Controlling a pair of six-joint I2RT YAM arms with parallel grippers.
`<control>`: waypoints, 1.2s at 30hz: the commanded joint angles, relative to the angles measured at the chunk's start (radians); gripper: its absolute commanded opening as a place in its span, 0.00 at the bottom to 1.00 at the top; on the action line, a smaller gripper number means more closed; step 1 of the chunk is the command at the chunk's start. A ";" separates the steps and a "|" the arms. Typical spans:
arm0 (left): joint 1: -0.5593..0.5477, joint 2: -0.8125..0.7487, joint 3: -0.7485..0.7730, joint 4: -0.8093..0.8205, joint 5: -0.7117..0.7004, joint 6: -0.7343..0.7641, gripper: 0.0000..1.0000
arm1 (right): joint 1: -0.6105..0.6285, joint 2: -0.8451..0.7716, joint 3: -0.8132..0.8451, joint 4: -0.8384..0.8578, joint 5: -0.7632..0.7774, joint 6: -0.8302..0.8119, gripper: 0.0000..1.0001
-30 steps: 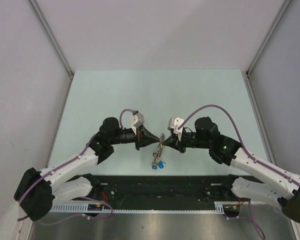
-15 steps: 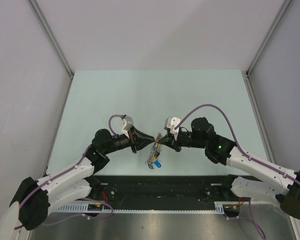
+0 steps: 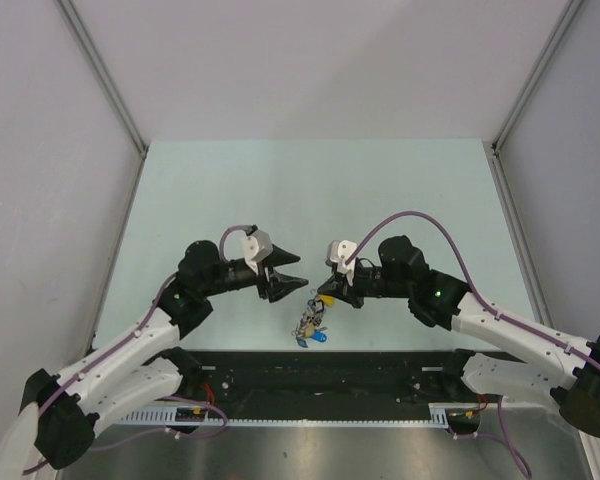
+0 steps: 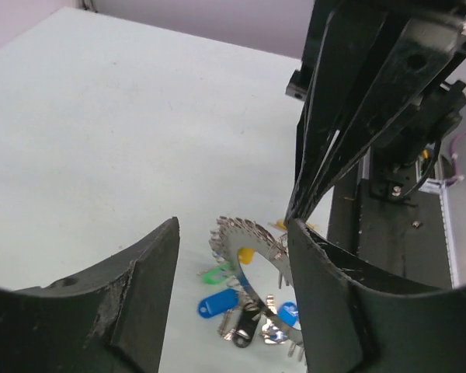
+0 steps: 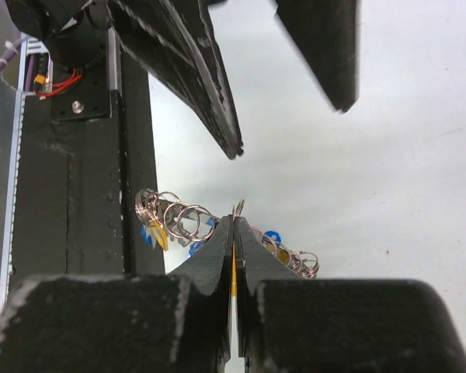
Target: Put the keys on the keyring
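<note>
Keyring (image 4: 239,232) pinched in closed right gripper (image 5: 234,222), keys (image 4: 217,305) dangling; left gripper (image 3: 300,271) spread apart alongside. Mid-threading, probably; next, grasping ring with left.

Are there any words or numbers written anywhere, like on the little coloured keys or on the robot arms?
None: no word, number or sign can be read in any view.
Coloured key heads on the keyring: no print shows, but they are too small to be sure.
Right arm: no lettering shows, only plain black and white parts.
</note>
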 commanded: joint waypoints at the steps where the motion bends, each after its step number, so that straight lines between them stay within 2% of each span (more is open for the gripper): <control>1: 0.008 0.051 0.165 -0.306 0.137 0.346 0.65 | -0.002 -0.012 0.040 0.019 -0.022 -0.033 0.00; 2: 0.008 0.068 0.206 -0.396 0.172 0.387 0.66 | -0.002 -0.012 0.041 0.017 -0.023 -0.033 0.00; 5: 0.008 0.137 0.289 -0.512 0.241 0.530 0.65 | 0.000 -0.012 0.043 0.010 -0.028 -0.036 0.00; 8: 0.003 0.221 0.367 -0.650 0.269 0.633 0.58 | 0.000 -0.011 0.044 0.010 -0.031 -0.037 0.00; 9: -0.002 0.246 0.386 -0.707 0.280 0.680 0.52 | 0.000 -0.011 0.046 0.010 -0.034 -0.037 0.00; 12: -0.014 0.318 0.446 -0.782 0.303 0.735 0.46 | -0.002 -0.008 0.046 0.005 -0.036 -0.039 0.00; 17: -0.032 0.395 0.507 -0.831 0.343 0.783 0.38 | 0.000 -0.008 0.047 0.002 -0.036 -0.040 0.00; 22: -0.037 0.438 0.540 -0.890 0.418 0.817 0.38 | 0.000 -0.006 0.047 0.001 -0.037 -0.042 0.00; 28: -0.046 0.473 0.552 -0.907 0.430 0.828 0.35 | 0.000 -0.001 0.049 0.004 -0.043 -0.040 0.00; 36: -0.057 0.505 0.575 -0.916 0.433 0.823 0.22 | 0.001 0.002 0.052 -0.004 -0.046 -0.043 0.00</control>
